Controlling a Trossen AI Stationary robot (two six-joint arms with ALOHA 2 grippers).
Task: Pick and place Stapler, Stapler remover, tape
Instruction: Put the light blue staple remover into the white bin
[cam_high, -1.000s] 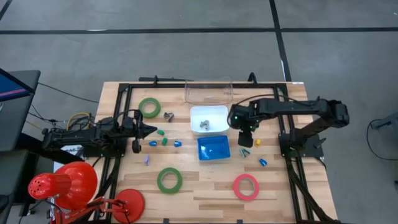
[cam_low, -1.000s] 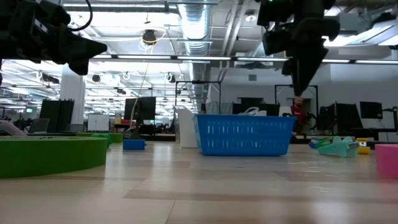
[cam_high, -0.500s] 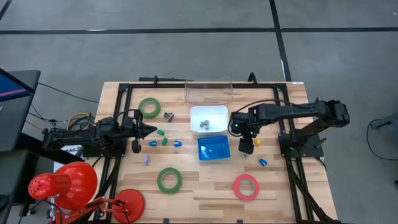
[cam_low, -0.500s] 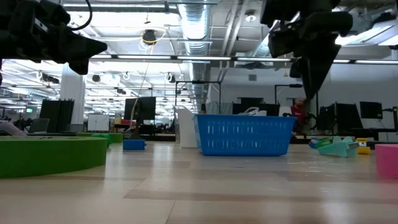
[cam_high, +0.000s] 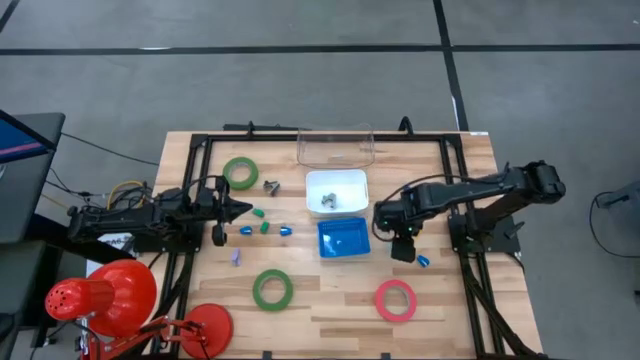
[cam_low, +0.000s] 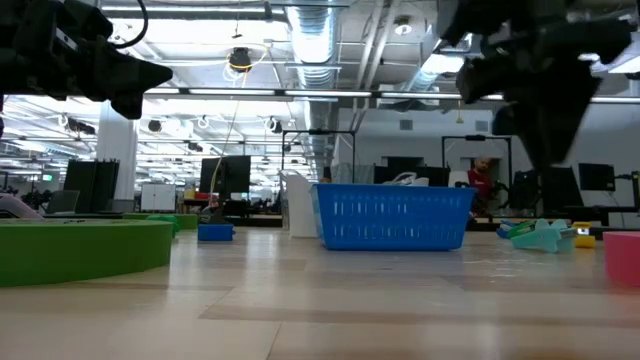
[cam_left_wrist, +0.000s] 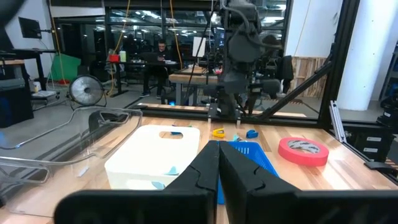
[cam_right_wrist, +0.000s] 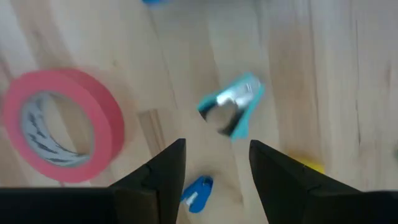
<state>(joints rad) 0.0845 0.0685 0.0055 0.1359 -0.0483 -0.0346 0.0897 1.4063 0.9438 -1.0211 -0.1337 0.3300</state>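
Note:
A teal staple remover (cam_right_wrist: 231, 112) lies on the wooden table, just beyond my open right gripper (cam_right_wrist: 217, 146), whose fingers point down above it without touching; in the high view that gripper (cam_high: 400, 248) hides it. The pink-red tape ring (cam_high: 395, 300) lies flat toward the near edge. Two green tape rings (cam_high: 240, 172) (cam_high: 272, 289) lie flat on the left half. A grey staple remover (cam_high: 271, 186) sits beside the white bin (cam_high: 336, 178). Small staplers include a blue one (cam_high: 423, 261) and a yellow one (cam_right_wrist: 308, 165). My left gripper (cam_high: 235, 210) waits shut at the left, held level.
A blue basket (cam_high: 343, 238) stands just left of my right gripper, the white bin behind it, and a clear container (cam_high: 335, 145) at the far edge. Several small coloured staplers (cam_high: 265, 228) lie mid-left. A red lamp (cam_high: 110, 300) stands at the near left corner.
My right gripper has gone toward the table's near edge and a little down, from beside the white bin to over the teal staple remover, its fingers staying open. The left arm has kept still.

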